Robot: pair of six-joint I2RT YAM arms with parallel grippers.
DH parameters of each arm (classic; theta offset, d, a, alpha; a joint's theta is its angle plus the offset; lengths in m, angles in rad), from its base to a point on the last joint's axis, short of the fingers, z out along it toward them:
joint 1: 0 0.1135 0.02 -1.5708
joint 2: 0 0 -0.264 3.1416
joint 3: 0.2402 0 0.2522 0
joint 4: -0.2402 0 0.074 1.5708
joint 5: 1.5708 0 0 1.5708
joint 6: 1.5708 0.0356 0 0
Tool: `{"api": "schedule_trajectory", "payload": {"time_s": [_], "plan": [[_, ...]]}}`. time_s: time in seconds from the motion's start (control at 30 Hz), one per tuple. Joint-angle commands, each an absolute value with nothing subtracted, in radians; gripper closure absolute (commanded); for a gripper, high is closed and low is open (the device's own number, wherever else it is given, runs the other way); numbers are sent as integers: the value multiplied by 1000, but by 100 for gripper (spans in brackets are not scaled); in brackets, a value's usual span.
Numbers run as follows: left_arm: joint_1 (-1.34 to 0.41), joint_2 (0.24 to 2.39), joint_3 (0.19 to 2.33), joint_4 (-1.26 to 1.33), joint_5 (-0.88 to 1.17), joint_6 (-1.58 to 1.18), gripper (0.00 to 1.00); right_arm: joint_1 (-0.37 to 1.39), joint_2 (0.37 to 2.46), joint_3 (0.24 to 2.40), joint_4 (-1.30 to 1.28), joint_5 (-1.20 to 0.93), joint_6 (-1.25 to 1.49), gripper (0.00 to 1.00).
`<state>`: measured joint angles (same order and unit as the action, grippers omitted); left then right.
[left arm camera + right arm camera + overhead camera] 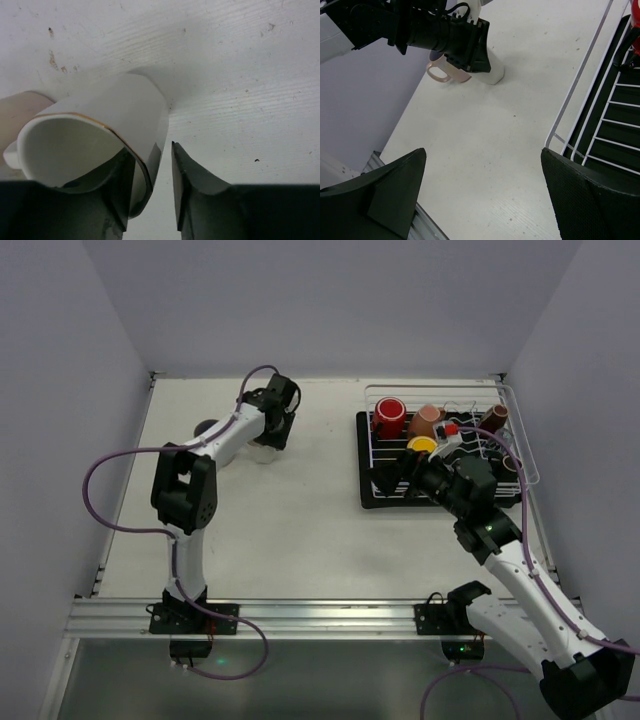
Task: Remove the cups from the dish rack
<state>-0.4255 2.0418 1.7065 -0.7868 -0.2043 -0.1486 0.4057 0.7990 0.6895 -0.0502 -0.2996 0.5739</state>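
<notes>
The white wire dish rack [369,392] stands on a black tray [366,496] at the right. It holds a red cup [388,418], a pinkish-brown cup [427,420], a yellow cup [421,445] and a dark brown cup [493,418]. A white cup [264,451] with a gold rim [115,110] stands on the table at the far left. My left gripper [270,433] [150,150] straddles its wall, one finger inside, with a gap on the outer side. My right gripper [388,475] [483,151] is wide open and empty beside the rack's left rim [580,80].
A cream cup with a dark inside [205,427] stands on the table just left of the white cup; its handle shows in the right wrist view [441,74]. Walls enclose the table at the back and both sides. A metal rail [300,618] runs along the near edge.
</notes>
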Motion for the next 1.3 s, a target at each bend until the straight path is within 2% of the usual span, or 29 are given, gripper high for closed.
{"api": "schedule_trajectory", "payload": {"time_s": [0.0,0.07,0.13,0.17,0.23,0.27,0.47,0.6,0.7,0.87,1.07,1.27], "plan": [[-420,2026,1766,-802,-252,-126,58,410,799,704,-78,-270,551,1],[-420,2011,1766,-798,-252,-129,47,411,804,719,-107,-223,531,1],[-420,1982,1764,-779,-253,-133,40,410,811,748,-146,-196,512,1],[-420,1971,1766,-776,-253,-135,33,410,815,756,-161,-158,508,1],[-422,1933,1772,-769,-250,-144,26,410,818,784,-207,-100,488,1],[-423,1916,1772,-753,-244,-147,19,410,821,793,-230,-36,482,1],[-462,1737,1755,-684,-167,-179,3,405,876,865,-331,188,428,1],[-508,1512,1639,-567,-60,-213,2,356,963,923,-383,261,403,1],[-532,1305,1348,-398,107,-262,1,310,1047,952,-411,296,394,1],[-548,1033,1043,-256,262,-317,0,293,1179,1022,-457,364,377,1],[-548,751,833,-276,272,-258,0,295,1310,1107,-486,379,380,1],[-548,646,677,-249,222,-236,0,298,1410,1173,-500,410,379,1]]}}
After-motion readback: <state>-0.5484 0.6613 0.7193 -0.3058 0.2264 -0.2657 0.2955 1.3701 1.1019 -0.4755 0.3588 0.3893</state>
